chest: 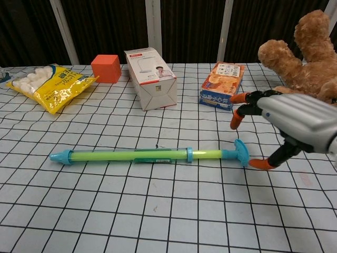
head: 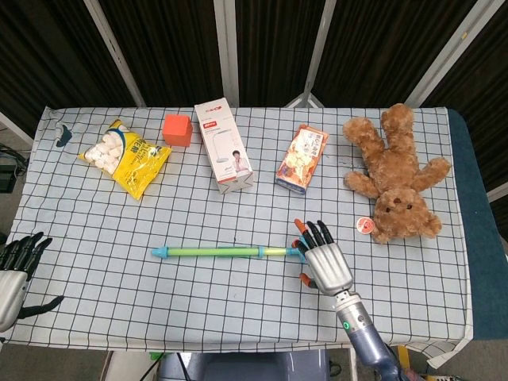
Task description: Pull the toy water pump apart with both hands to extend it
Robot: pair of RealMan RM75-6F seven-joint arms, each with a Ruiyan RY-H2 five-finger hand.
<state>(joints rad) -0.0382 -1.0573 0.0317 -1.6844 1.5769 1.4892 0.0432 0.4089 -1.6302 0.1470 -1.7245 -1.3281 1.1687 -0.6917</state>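
The toy water pump [head: 228, 252] lies flat across the middle of the checked surface [head: 95, 278], its blue cap toward frame left and its T-handle [chest: 240, 152] toward frame right. Your right hand [head: 327, 262] hovers just over that handle end, palm down, fingers [chest: 239, 112] spread and released, gripping nothing; in the chest view its thumb tip sits just beside the handle, and whether it touches I cannot tell. Your left hand [head: 16, 270] rests at the lower left edge of the head view, well apart from the pump, fingers apart and holding nothing.
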